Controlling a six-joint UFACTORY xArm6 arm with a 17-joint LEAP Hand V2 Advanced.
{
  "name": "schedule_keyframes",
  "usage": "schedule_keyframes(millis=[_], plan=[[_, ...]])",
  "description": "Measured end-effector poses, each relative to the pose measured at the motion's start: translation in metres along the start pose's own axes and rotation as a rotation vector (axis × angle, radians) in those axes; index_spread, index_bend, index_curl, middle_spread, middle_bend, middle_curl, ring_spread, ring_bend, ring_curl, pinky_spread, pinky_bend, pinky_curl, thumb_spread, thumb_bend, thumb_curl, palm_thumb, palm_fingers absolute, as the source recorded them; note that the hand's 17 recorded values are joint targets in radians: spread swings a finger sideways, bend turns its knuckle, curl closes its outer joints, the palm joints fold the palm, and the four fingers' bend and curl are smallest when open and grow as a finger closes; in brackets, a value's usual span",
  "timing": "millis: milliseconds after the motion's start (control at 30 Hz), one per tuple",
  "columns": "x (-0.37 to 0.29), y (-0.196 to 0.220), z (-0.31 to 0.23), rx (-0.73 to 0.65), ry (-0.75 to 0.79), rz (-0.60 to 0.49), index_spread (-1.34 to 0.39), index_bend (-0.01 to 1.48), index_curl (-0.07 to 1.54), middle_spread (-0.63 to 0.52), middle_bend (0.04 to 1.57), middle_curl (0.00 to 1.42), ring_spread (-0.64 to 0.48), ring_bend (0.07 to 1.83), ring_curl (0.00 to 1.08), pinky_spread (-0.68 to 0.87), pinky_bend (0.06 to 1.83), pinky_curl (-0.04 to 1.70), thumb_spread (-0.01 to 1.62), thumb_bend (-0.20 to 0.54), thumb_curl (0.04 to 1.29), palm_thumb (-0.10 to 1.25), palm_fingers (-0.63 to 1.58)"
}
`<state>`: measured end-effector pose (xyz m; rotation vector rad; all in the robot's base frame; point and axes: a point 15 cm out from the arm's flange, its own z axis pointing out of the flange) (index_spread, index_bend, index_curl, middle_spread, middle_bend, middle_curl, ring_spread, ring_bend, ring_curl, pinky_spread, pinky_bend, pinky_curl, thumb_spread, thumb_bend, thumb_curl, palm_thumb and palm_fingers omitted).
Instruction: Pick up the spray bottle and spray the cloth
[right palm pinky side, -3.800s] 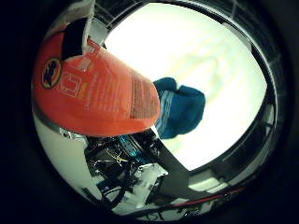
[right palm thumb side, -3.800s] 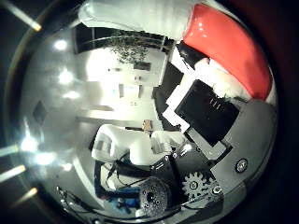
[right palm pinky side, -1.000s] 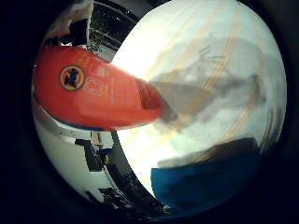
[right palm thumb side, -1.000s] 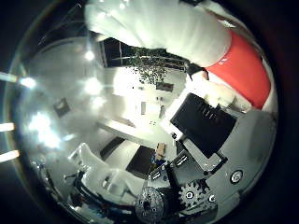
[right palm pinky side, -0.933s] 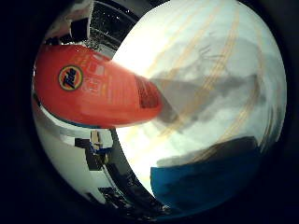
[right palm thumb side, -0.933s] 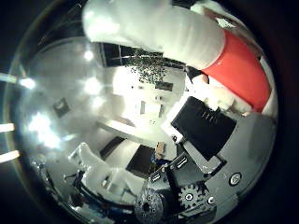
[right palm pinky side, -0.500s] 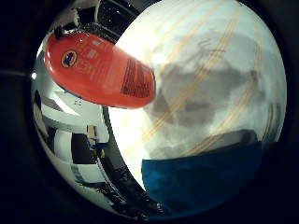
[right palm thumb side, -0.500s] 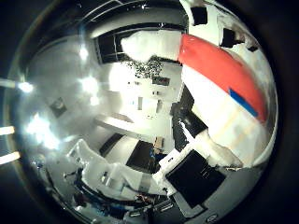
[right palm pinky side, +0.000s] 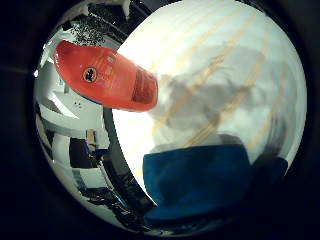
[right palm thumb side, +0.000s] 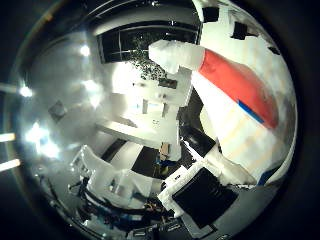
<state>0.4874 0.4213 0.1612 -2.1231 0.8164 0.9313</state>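
The spray bottle (right palm pinky side: 105, 78) is orange with a round label. In the right little finger side palm view it stands on the pale wooden table (right palm pinky side: 215, 55), near its edge. The blue cloth (right palm pinky side: 200, 180) lies on the table below the palm, close and large. In the right thumb side palm view the bottle's orange body (right palm thumb side: 240, 90) and white spray head (right palm thumb side: 175, 52) stand apart from the hand (right palm thumb side: 205, 195). The hand's white and black fingers are clear of the bottle, which rests on the table.
A dark shadow of hand and bottle (right palm pinky side: 200, 110) falls on the table between bottle and cloth. Beyond the table edge stand room furniture and equipment (right palm pinky side: 85, 150). Bright ceiling lights (right palm thumb side: 40, 135) and a lit room (right palm thumb side: 150, 95) fill the right thumb side palm view.
The bottle is farther from the palm and looks smaller in the right little finger side palm view. The cloth fills more of that view. The fingers have moved away from the bottle.
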Motion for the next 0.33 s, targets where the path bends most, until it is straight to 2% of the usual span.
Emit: schedule_keyframes(millis=[333], plan=[[-0.037,0.017,-0.052,0.023,0.009,0.001,-0.27,0.19,0.42,-0.05,0.54,0.46,-0.04,0.83,0.38,0.32,0.53,0.61,1.05,-0.023,0.43,0.69,0.27]])
